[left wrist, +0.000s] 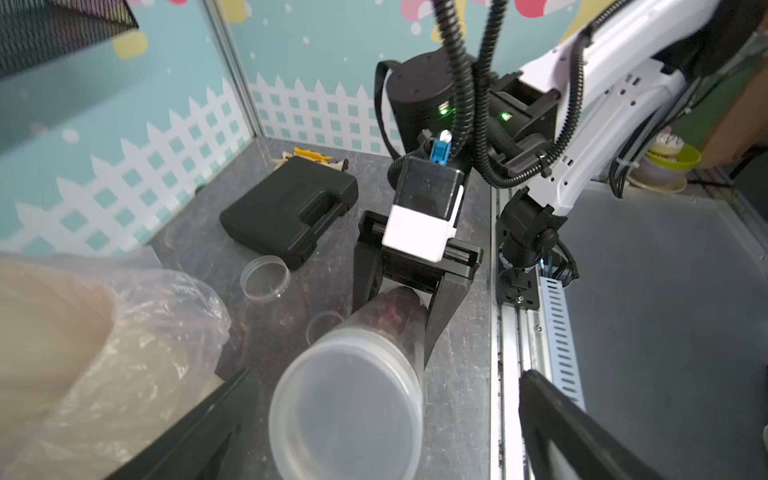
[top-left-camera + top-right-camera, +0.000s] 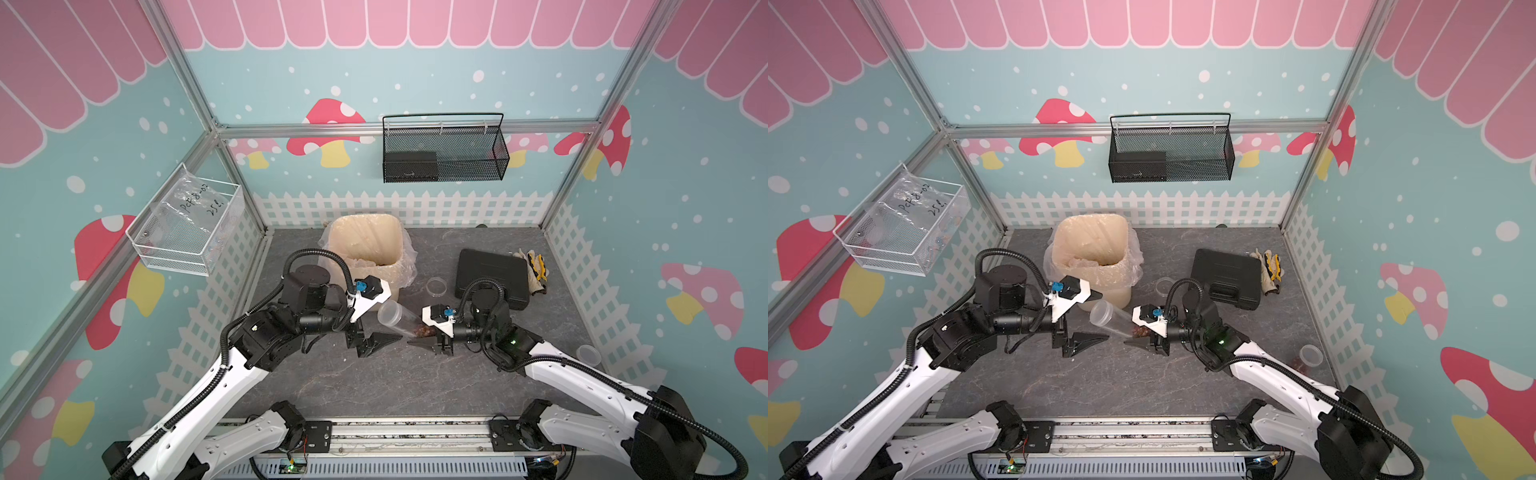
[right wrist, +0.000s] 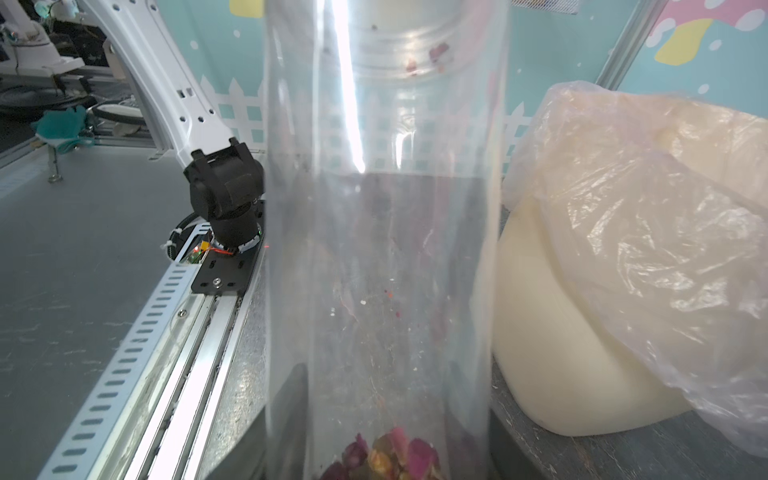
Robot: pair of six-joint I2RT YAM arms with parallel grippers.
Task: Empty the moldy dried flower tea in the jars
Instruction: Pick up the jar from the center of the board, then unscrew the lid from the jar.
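The right gripper [image 1: 397, 305] has its jaws closed on the closed end of a clear jar [image 2: 405, 322], which it holds off the bench [image 2: 374, 386] in a tilted, nearly lying pose, the other end pointing toward the left arm and the cream bin [image 2: 399, 232]. The moldy dried flower tea [image 2: 424, 331] – a small clump of reddish-brown and tan petals – sits inside that jar at the gripped end, right between the right jaws; the right wrist view shows it [image 3: 390, 457] heaped at the bottom, with a few crumbs stuck along the wall. The left gripper [image 1: 384, 374] has its jaws wide apart, one on either side of the jar's free end and touching neither side of it. Whether that end is capped I cannot tell. The bin stands at the back of the bench, just behind the left wrist, with a plastic liner [image 2: 409, 257] spilling over its rim. A second jar [image 2: 588, 355] stands upright near the right fence wall, right beside the right forearm. A clear round piece [image 2: 435, 286] – jar or lid, I cannot tell – lies between the bin and a black case [image 2: 492, 276], and a pair of gloves [image 2: 536, 270] lies just beside the case.
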